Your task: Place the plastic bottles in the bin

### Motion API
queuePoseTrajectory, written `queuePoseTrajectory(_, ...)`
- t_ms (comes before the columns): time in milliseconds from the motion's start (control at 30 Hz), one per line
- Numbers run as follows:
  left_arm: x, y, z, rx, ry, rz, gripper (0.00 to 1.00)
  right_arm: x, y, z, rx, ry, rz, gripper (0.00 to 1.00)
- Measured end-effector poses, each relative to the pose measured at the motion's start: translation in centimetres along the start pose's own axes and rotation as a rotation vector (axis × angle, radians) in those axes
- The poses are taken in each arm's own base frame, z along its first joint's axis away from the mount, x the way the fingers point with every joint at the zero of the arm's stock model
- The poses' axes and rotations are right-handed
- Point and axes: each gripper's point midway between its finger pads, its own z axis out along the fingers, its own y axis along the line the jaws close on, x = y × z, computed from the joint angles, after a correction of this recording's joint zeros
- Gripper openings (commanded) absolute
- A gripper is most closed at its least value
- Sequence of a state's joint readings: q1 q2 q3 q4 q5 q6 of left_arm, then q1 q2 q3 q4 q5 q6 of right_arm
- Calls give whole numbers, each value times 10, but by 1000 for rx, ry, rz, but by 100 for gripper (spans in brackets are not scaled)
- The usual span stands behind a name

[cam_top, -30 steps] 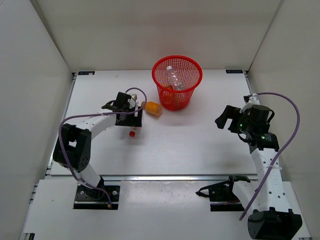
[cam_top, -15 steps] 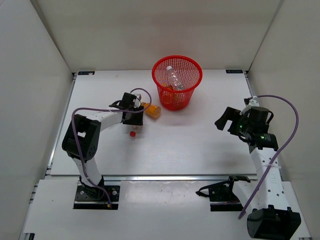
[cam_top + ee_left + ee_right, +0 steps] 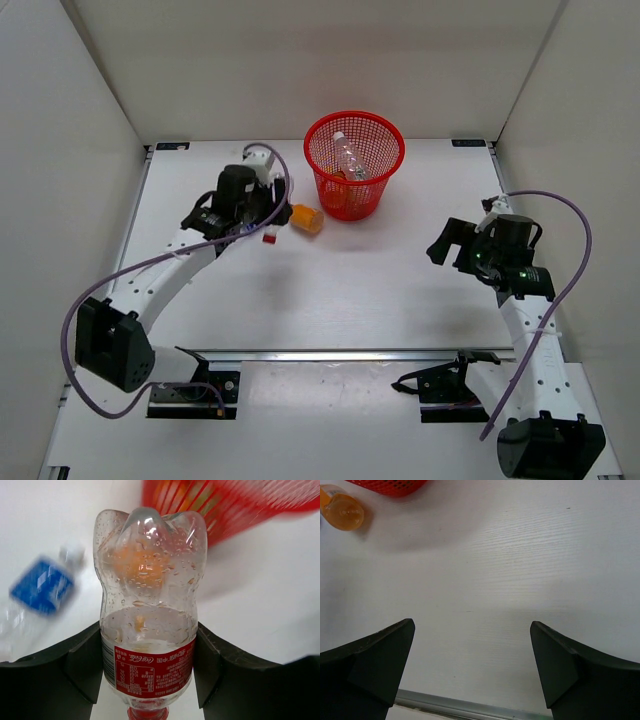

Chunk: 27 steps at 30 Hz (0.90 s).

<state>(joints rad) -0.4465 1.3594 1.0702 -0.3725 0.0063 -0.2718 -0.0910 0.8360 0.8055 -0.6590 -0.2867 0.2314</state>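
Observation:
My left gripper (image 3: 258,218) (image 3: 147,632) is shut on a clear plastic bottle (image 3: 148,595) with a red label. The bottle is held off the table, and its red cap (image 3: 269,238) points toward the wrist. An orange bottle (image 3: 306,218) (image 3: 342,511) lies on the table beside the red mesh bin (image 3: 354,165) (image 3: 240,505). A clear bottle (image 3: 350,158) lies inside the bin. A blue-labelled bottle (image 3: 42,585) lies blurred on the table in the left wrist view. My right gripper (image 3: 440,243) (image 3: 472,650) hangs open over bare table at the right, with nothing between its fingers.
White walls enclose the table on the left, back and right. A metal rail (image 3: 470,710) runs along the table's near edge, below my right gripper. The bin stands at the back centre.
My left gripper closed on the red-capped bottle and lifted it off the table as the arm stretched out. My right gripper opened a little wider, staying in place.

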Motion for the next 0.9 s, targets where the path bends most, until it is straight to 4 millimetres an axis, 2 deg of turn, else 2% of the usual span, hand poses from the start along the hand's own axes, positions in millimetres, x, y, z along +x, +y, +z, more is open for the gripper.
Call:
queuePoseTrajectory(100,-76,-38,-15,93,-179,19,38,2,3,1,-8,9,-12,97)
queuePoseTrajectory(133,-104,-54,-17,124,-238,26,41,3,4,2,-9,14,-12,97)
queuePoseTrajectory(200,-154,-85,-17,186,-339,38,40,4,3,4,-8,22,-11,97)
queuePoseTrajectory(267,-189,-113,-6,235,-410,42,41,5,3,4,-9,22,-9,97)
queuePoseTrajectory(333,-211,-133,12,267,-441,31,49,6,5,4,-19,12,-10,98)
queuePoseTrajectory(400,-218,-148,38,288,-440,10,52,9,6,5,-31,11,-2,97)
queuePoseTrajectory(467,-215,-154,71,288,-408,-16,72,13,10,6,-48,18,7,97)
queuePoseTrajectory(500,-212,-156,87,288,-390,-24,77,15,12,7,-54,23,7,99)
queuePoseTrajectory(533,-208,-156,101,291,-371,-31,96,18,15,9,-65,29,0,99)
queuePoseTrajectory(633,-181,-153,135,289,-282,-51,98,29,31,12,-104,60,-52,99)
queuePoseTrajectory(700,-166,-149,141,278,-234,-53,98,33,41,14,-124,69,-93,99)
queuePoseTrajectory(767,-163,-149,135,280,-222,-44,99,36,47,15,-140,82,-128,99)
queuePoseTrajectory(833,-160,-149,120,285,-220,-27,99,36,54,18,-156,97,-168,99)
queuePoseTrajectory(900,-154,-144,94,279,-210,-19,99,34,64,22,-176,108,-222,99)
